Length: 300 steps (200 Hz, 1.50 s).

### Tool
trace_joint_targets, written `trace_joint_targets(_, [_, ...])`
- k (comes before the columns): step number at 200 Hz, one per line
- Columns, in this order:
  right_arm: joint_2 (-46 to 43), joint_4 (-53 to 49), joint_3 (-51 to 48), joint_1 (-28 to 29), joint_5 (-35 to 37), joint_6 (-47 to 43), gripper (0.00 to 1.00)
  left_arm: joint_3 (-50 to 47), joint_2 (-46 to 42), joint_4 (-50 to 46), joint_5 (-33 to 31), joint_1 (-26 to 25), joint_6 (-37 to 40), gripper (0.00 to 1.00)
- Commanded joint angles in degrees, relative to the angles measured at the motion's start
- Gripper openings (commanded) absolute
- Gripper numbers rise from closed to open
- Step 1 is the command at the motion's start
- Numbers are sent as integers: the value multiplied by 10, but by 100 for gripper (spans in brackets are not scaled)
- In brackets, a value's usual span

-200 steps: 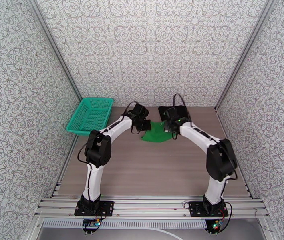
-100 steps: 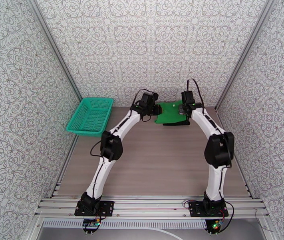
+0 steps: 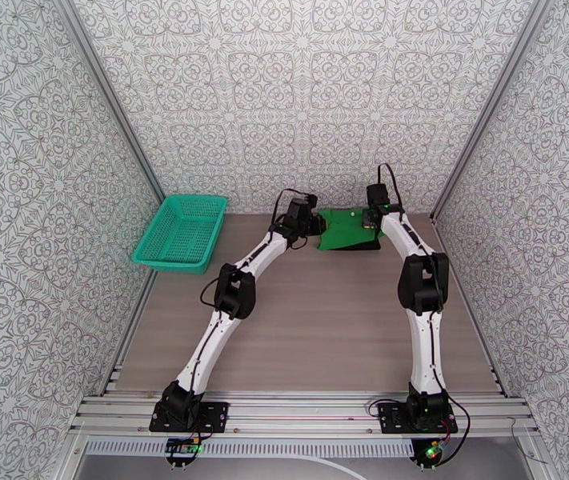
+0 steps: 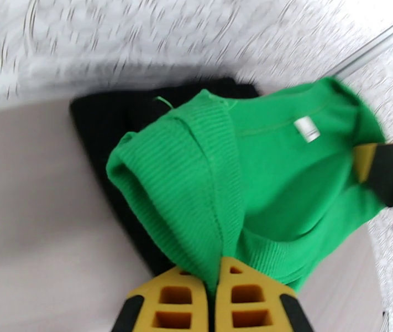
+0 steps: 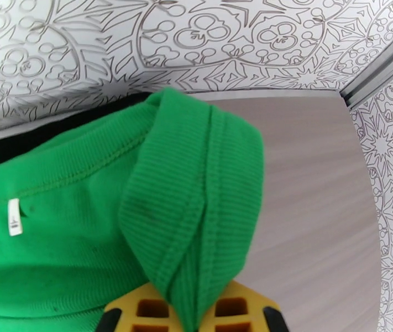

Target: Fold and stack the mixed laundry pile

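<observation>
Currently: both grippers clamping the green shirt at the far end

Left gripper [image 4: 214, 272] is pinching, its yellow fingers [image 4: 166, 302] pressing together on a ribbed fold of the green T-shirt [image 4: 284, 183]. The fold is rising from between the fingers and curling over to the left. Right gripper [image 5: 196, 312] is doing the same on the opposite side. Its jaws are closing on a ribbed band with a stitched seam, which is arching up and over in the right wrist view.

Between the two grips the green cloth is stretching across, neckline seam facing up. A small white label [image 5: 14, 217] is showing just inside that seam.

The shirt is lying on top of the black garment [image 4: 102, 123]. In the left wrist view, black cloth is sticking out past the green on the left and far sides. In the top view, a black strip is showing along the near and right edges of the green. Whether the green is resting fully on it or hanging slightly above is not clear.

Both garments are sitting at the far end of the table [image 3: 308, 330], just in front of the patterned back wall [image 3: 308, 114], slightly right of centre. Both arms are reaching far forward from their bases and angling inward toward the pile.

A teal mesh basket [image 3: 168, 266] is sitting at the table's left edge, well apart from the garments.
</observation>
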Motion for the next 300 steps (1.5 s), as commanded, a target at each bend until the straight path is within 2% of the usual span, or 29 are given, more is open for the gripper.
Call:
trace_joint_targets(1, [28, -11, 18, -13, 33, 23, 0, 26, 19, 35, -15, 26, -17, 0])
trace_joint_targets(57, [66, -33, 54, -20, 54, 33, 0, 37, 63, 67, -2, 35, -56, 0])
trace_joint_targets(70, [75, -40, 69, -22, 56, 33, 0, 38, 71, 76, -1, 36, -66, 3])
trace_joint_targets(84, [86, -47, 88, -23, 56, 31, 0, 40, 80, 82, 1, 36, -75, 11])
trace_joint_targets(94, [95, -51, 101, -23, 56, 27, 0, 39, 83, 84, 3, 36, -81, 25])
trace_joint_targets(106, [105, -57, 119, -23, 51, 22, 2, 39, 85, 86, 6, 37, -84, 51])
trace_joint_targets(109, [108, -58, 123, -23, 49, 21, 6, 39, 85, 87, 8, 37, -84, 62])
trace_joint_targets(115, [113, -62, 131, -23, 46, 19, 14, 39, 85, 88, 12, 37, -83, 93])
trace_joint_targets(118, [115, -63, 133, -23, 46, 19, 18, 39, 85, 89, 13, 37, -83, 99])
trace_joint_targets(136, [117, -67, 139, -23, 41, 20, 41, 39, 77, 91, 20, 40, -83, 99])
trace_joint_targets(158, [98, -66, 130, -24, 39, 22, 57, 34, 55, 89, 25, 48, -82, 99])
trace_joint_targets(182, [56, -61, 111, -26, 45, 22, 67, 16, 4, 74, 30, 60, -65, 99])
trace_joint_targets(187, [46, -60, 105, -27, 46, 22, 71, 10, -10, 70, 34, 63, -62, 99])
trace_joint_targets(206, [-13, -53, 71, -29, 48, 17, 75, -26, -81, 53, 52, 75, -40, 99])
trace_joint_targets(217, [-65, -36, 31, -29, 49, 11, 78, -75, -139, 51, 59, 83, -20, 99])
trace_joint_targets(238, [-206, 35, -126, -29, 50, 4, 84, -229, -294, 66, 36, 96, 44, 99])
trace_joint_targets(257, [-371, 142, -328, -29, 38, -1, 90, -408, -457, 88, -22, 109, 107, 99])
trace_joint_targets(271, [-485, 230, -478, -29, 20, -3, 99, -527, -561, 98, -70, 126, 145, 99])
trace_joint_targets(295, [-625, 374, -712, -29, -49, -14, 99, -750, -720, 158, -125, 184, 155, 99])
trace_joint_targets(300, [-647, 412, -774, -29, -80, -17, 94, -799, -749, 179, -135, 200, 149, 99])
